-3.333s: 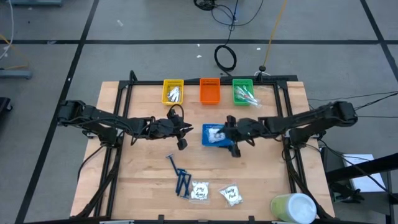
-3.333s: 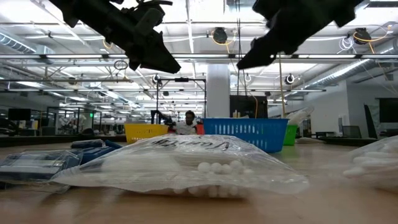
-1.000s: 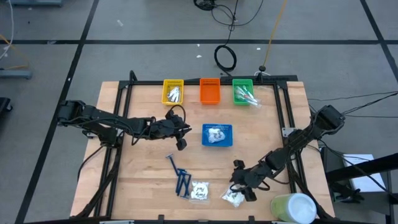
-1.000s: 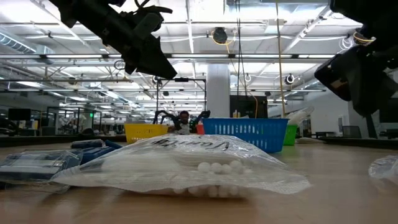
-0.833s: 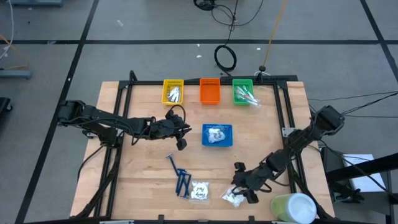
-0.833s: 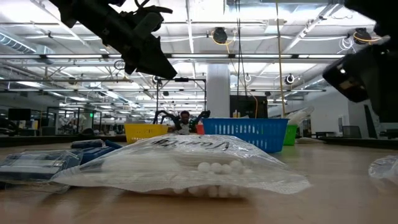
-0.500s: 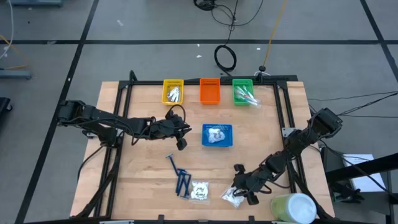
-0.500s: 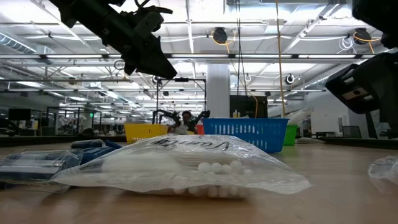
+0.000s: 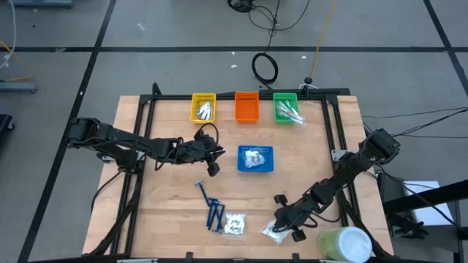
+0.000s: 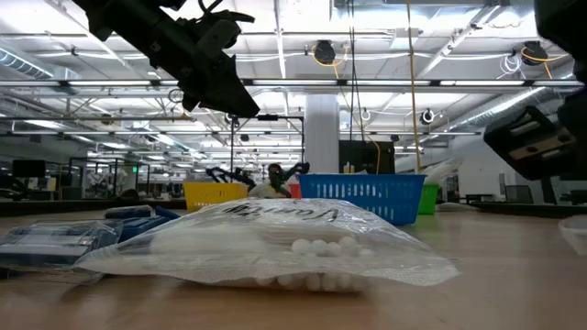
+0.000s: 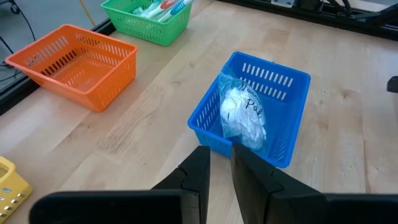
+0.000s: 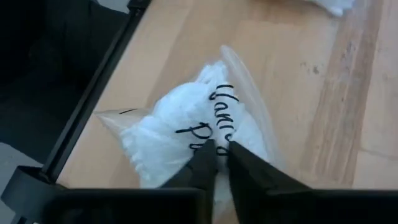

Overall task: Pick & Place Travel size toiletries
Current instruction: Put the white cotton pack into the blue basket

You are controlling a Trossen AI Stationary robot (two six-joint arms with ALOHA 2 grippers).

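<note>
At table's near edge — white dark-lettered sachet [image 12: 186,134]

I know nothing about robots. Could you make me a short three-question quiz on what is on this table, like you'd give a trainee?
1. True or false: the orange plastic tray at the far edge of the wooden table holds a bag.
2. Multiple choice: the right gripper is shut on (A) the dark blue razors, (B) a clear plastic bag of white pads with dark handwriting, (C) the big pale green-and-white cylinder.
3. Fill in: the blue plastic tray in front of the left gripper holds one clear ____ of white pads.

Key: 1 false; 2 B; 3 bag.
</note>
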